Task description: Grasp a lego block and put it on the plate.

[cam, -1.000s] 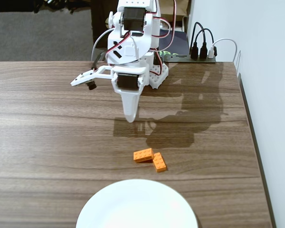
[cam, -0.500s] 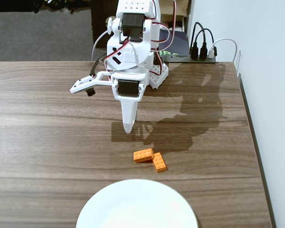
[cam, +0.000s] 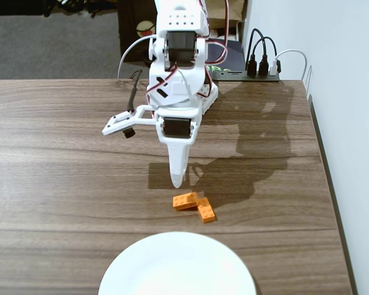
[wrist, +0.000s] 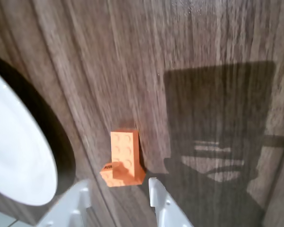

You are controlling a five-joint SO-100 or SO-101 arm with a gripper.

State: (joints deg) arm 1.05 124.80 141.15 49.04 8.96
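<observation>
Two orange lego blocks lie touching on the wooden table in the fixed view, one (cam: 186, 200) on the left and one (cam: 205, 211) on the right. The white plate (cam: 177, 264) sits just in front of them at the bottom edge. My gripper (cam: 141, 157) hangs open above the table, its straight finger's tip (cam: 177, 179) just behind the left block and its other finger (cam: 118, 124) spread far left. In the wrist view the gripper (wrist: 119, 182) is open with the lego blocks (wrist: 124, 149) just ahead of the fingertips (wrist: 157, 194), nothing held. The plate (wrist: 16, 156) shows at the left.
The arm's base (cam: 200, 98) stands at the table's back. A black hub with plugged cables (cam: 261, 66) sits at the back right. A white wall (cam: 350, 123) runs along the table's right edge.
The arm has swung forward and down, bringing the straight finger's tip from mid-table to just behind the blocks. The gripper has stayed open. Blocks and plate have not moved.
</observation>
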